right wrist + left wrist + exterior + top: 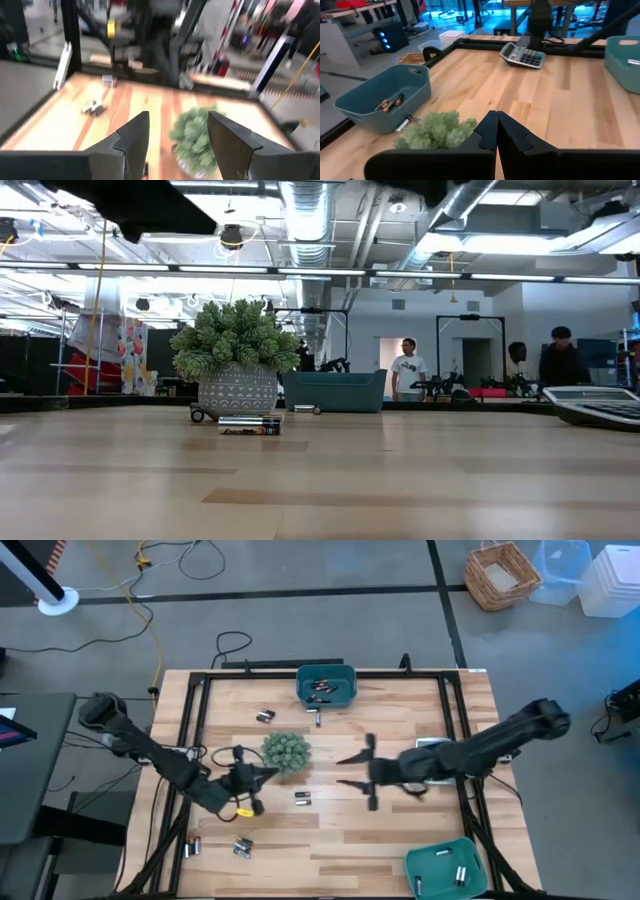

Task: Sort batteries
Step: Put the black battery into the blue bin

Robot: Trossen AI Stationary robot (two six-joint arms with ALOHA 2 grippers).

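Observation:
Loose batteries lie on the wooden table in pairs: [265, 716], [302, 798], [242, 846], [193, 846], and one pair in front of the plant [250, 425]. More batteries lie in the far teal bin [325, 685] and in the near-right teal bin [445, 868]. My left gripper [268, 772] is shut and empty, just left of the potted plant [286, 752]; its joined fingertips [496, 132] show beside the foliage [437, 131]. My right gripper [350, 770] hovers open to the right of the plant, with nothing between its fingers [135, 132].
A grey calculator [432, 745] lies at the right, partly under my right arm. A small yellow tag [243, 808] sits by my left arm. A black frame [200, 690] borders the table. People stand in the room beyond [408, 368].

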